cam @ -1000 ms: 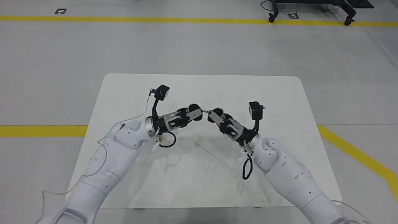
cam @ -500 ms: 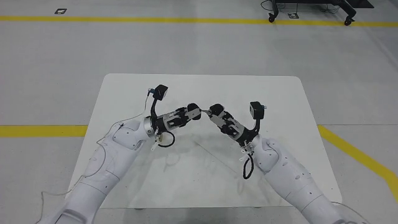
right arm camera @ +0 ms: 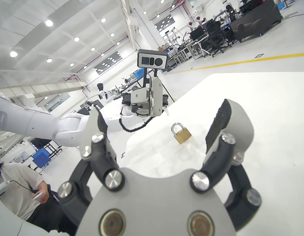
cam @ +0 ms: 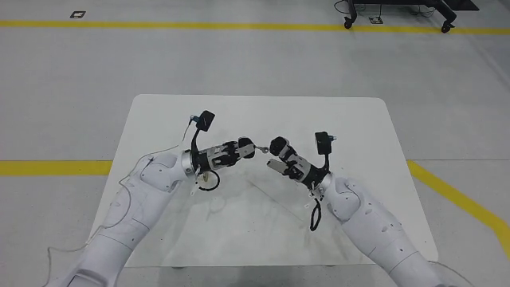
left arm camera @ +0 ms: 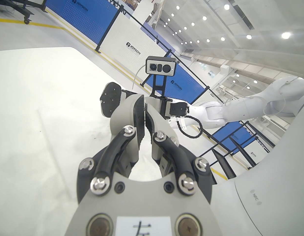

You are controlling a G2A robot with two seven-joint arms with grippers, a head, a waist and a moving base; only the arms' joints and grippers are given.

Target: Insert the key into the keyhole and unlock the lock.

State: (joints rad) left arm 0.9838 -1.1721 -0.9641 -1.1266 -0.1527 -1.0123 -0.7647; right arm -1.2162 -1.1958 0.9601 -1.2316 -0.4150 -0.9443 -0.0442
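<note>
Padlock of brass with a silver shackle [right arm camera: 181, 133] lies flat on the white rectangular desk [cam: 159, 115], and as far as can be seen its shackle is seated in the body. It rests on bare desk surface under the left gripper's wrist, apart from both grippers. It is nearer the desk's left edge than the right and somewhat nearer the far edge than the near one.

The right gripper [right arm camera: 163, 114], grey metal with black ribbed pads, is released and grasps nothing. Its two fingers [right arm camera: 230, 119] stand well apart. The padlock sits on the desk beyond the fingertips and shows in the gap between them. In the top view the right gripper [cam: 275, 145] hangs over the desk's middle, pointing toward the left edge.

The left gripper [left arm camera: 143, 110], of the same make, is clenched, with its ribbed pads [left arm camera: 139, 121] pressed face to face. They pinch a key. From above, the left gripper [cam: 249, 145] faces the right one, their tips near each other but not touching. In the right wrist view the left gripper [right arm camera: 153, 104] hangs above the padlock. In the left wrist view one black pad of the right gripper's fingers [left arm camera: 110, 99] shows just behind the clenched pair.
</note>
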